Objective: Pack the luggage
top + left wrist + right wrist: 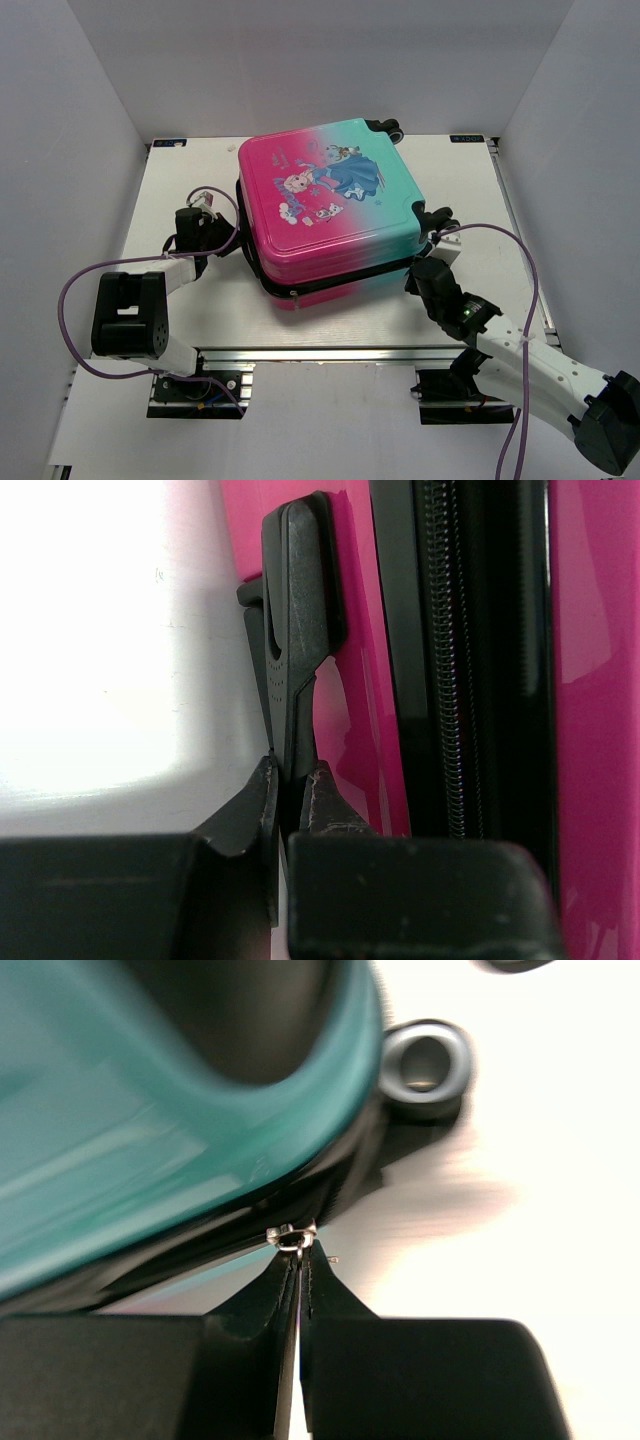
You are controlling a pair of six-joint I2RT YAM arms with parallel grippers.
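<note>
Zipping stage, by my judgement: the luggage (325, 210) lies lid-up, flat on the table (190, 170). My left fingers (270, 785) clamp its black side handle (300, 610) at the pink end. My right fingers (290, 1270) pinch the zipper pull (290, 1237) near a teal-corner wheel (425, 1060). Next: draw the pull along the track (452, 680), handle held steady.

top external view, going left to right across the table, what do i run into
left gripper → luggage → right gripper
</note>
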